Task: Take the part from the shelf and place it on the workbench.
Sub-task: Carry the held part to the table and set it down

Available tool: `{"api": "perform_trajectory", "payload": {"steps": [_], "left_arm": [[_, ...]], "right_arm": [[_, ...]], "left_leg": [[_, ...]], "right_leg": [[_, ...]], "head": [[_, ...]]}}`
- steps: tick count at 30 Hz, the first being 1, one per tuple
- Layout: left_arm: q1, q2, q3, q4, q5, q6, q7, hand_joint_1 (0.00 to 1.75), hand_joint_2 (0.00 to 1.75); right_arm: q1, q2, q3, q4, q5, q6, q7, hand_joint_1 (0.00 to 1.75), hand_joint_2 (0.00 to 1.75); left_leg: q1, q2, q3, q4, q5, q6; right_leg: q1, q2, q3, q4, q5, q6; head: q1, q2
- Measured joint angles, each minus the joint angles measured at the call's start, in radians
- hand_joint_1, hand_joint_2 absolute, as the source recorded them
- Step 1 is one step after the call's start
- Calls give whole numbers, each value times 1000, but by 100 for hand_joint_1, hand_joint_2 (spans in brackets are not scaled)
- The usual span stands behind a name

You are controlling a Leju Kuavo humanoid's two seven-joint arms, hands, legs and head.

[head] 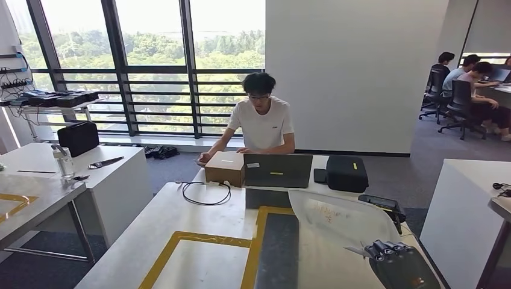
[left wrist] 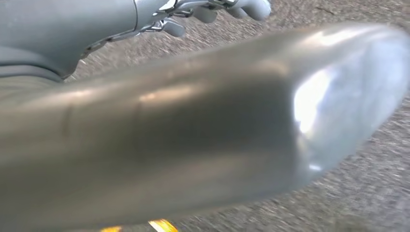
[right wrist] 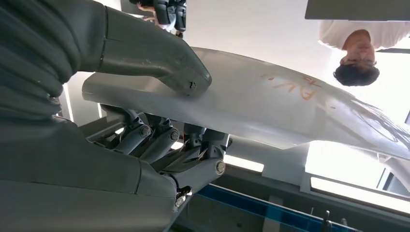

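Part (head: 337, 226): a large pale sheet panel, smooth and slightly glossy, gently curved with a rounded outer end and faint orange scribbles near its far half. In the head view it hangs over the right side of the workbench (head: 181, 211), long axis running away from the robot; whether it touches the bench top cannot be told.

Right hand (head: 391, 256): grips the near edge of the part. In the right wrist view the thick grey thumb presses flat on one face of the panel while the darker fingers (right wrist: 159, 137) curl against the opposite face, so the sheet is clamped between them. The ribbed grey wrist cover sits close behind.

Left hand (left wrist: 212, 9): seen at the edge of the left wrist view, pale grey fingers (left wrist: 256, 7) bent loosely above speckled carpet. Whether it holds anything cannot be told. A broad, smooth, grey-silver curved surface with a bright highlight lies across that view, blurred and too close to identify.

Workbench: matte light-grey top with yellow tape outlines and a dark grey strip (head: 277, 253) down the middle.

Far end of the bench: cardboard box (head: 225, 168), open laptop (head: 278, 171) just beside it, black case (head: 346, 174), looped black cable (head: 206, 194). A person in a white T-shirt (head: 262, 120) sits behind the laptop.
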Motion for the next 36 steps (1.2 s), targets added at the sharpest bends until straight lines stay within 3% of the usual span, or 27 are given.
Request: {"api": "perform_trajectory", "payload": {"steps": [4,6,9,10,11,12,14,16,21,22,24,26,27,28,29,31,32,34,36], "left_arm": [[-3,1,12,0,10,-18,-19,0,0],[-5,0,16,-1,15,-25,-34,0,0],[-9,0,21,-1,17,-32,-50,0,0],[-10,0,22,-1,17,-35,-53,0,0],[-10,0,22,-1,18,-37,-55,0,0],[-10,0,23,-1,18,-40,-57,0,0],[-12,0,24,-1,18,-41,-59,0,0],[-15,0,26,-1,19,-42,-60,0,0],[-17,0,28,-1,19,-42,-61,0,0],[-17,-1,29,-1,19,-42,-60,0,0],[-18,-2,32,0,19,-42,-59,0,0],[-19,-3,34,0,19,-43,-59,0,0],[-18,-3,34,1,19,-43,-59,0,0],[-17,-4,35,1,19,-44,-59,0,0],[-16,-4,36,1,19,-45,-59,0,0],[-15,-3,39,1,19,-49,-62,0,0],[-15,-3,40,1,21,-52,-65,0,0],[-16,-3,40,1,24,-57,-79,0,0],[-17,-5,40,1,25,-60,-102,0,0]], "right_arm": [[-5,1,0,1,0,19,-2,175,175],[-12,0,-1,1,-10,31,-8,175,175],[-27,-6,-2,14,-34,69,-29,175,175],[-35,-7,-1,26,-45,88,-37,175,175],[-47,-8,-1,41,-56,106,-43,175,175],[-63,-8,0,60,-69,121,-49,175,175],[-104,-7,1,102,-93,139,-57,175,175],[-140,-7,3,140,-107,147,-62,175,175],[-162,-6,7,173,-113,152,-63,175,175],[-183,-2,10,206,-114,156,-64,175,175],[-252,14,24,310,-117,161,-66,175,175],[-308,31,39,401,-118,161,-68,175,175],[-320,37,44,430,-120,161,-70,175,175],[-331,44,49,459,-123,162,-70,175,175],[-346,52,54,490,-128,163,-70,175,175],[-385,71,60,561,-141,163,-72,175,175],[-408,81,61,601,-146,162,-74,175,175],[-452,104,63,687,-152,164,-77,175,175],[-489,128,66,773,-162,172,-84,175,175]], "left_leg": [[-2,-3,17,-32,-12,23],[1,-5,26,-38,-18,36],[1,-9,37,-40,-31,45],[1,-10,42,-39,-36,45],[1,-13,49,-39,-41,44],[1,-14,57,-38,-47,42],[0,-17,71,-36,-59,34],[-2,-21,75,-34,-68,24],[-2,-23,75,-35,-70,15],[0,-22,73,-30,-73,9],[3,-17,34,44,-108,-6],[4,-14,-45,180,-158,-13],[4,-13,-75,226,-164,-13],[3,-13,-90,238,-150,-12],[3,-13,-86,212,-119,-9],[0,-10,-40,91,-41,1],[-2,-8,-15,32,-20,5],[-5,-6,10,-21,-14,11],[-5,-9,14,-29,-13,10]], "right_leg": [[2,-1,7,0,-18,20],[-2,4,-17,53,-44,29],[-5,10,-144,253,-105,37],[-6,10,-182,296,-104,39],[-8,11,-201,299,-82,39],[-10,11,-199,263,-41,39],[-13,12,-156,127,50,38],[-11,14,-122,40,84,34],[-7,15,-117,28,79,27],[-7,15,-114,25,79,21],[-7,14,-107,20,76,1],[-5,13,-98,18,70,-14],[-3,12,-94,19,66,-16],[-1,12,-90,20,62,-17],[0,12,-85,21,57,-17],[1,12,-76,25,47,-13],[3,13,-75,28,43,-10],[6,15,-76,29,40,-3],[8,15,-76,27,41,-5]], "head": [[0,0],[1,0],[3,0],[3,0],[3,0],[4,0],[4,0],[4,0],[3,0],[2,0],[1,0],[-1,0],[-1,0],[-1,0],[-1,0],[-1,0],[-1,0],[0,0],[0,0]]}}
